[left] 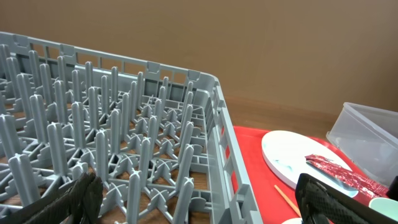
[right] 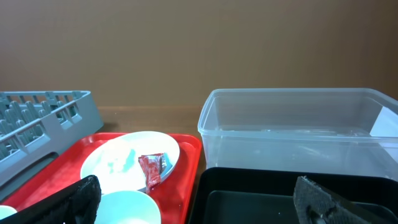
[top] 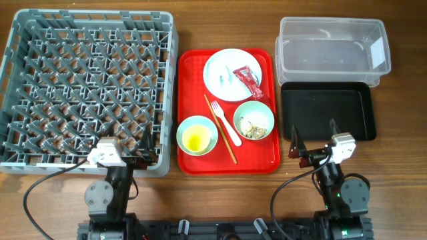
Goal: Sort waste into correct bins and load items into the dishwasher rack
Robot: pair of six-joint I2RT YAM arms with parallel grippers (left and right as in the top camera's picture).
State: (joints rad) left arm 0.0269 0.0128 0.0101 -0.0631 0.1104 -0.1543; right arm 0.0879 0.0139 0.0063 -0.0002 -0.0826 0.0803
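The grey dishwasher rack (top: pixel 170 80) is at the left and holds nothing. On the red serving tray sit the plate (top: pixel 223 70) with the red sauce packet (top: pixel 248 81), a mint bowl (top: pixel 265 113) holding rice-like scraps (top: pixel 252 124), a second mint bowl (top: pixel 183 130) holding the yellow cup (top: pixel 195 139), the white fork (top: pixel 225 121) and the chopsticks (top: pixel 225 143). The clear tub (top: pixel 331 50) and the black tray (top: pixel 327 110) are at the right, both empty. My left gripper (top: pixel 127 148) is open over the rack's near right corner. My right gripper (top: pixel 313 140) is open over the black tray's near edge. No paper wad shows.
The red serving tray (top: pixel 190 67) lies between the rack and the bins. In the left wrist view the rack's pegs (left: pixel 124 124) stand right before the open left gripper (left: pixel 202 205). In the right wrist view the black tray (right: pixel 249 199) lies below the open right gripper (right: pixel 196 202).
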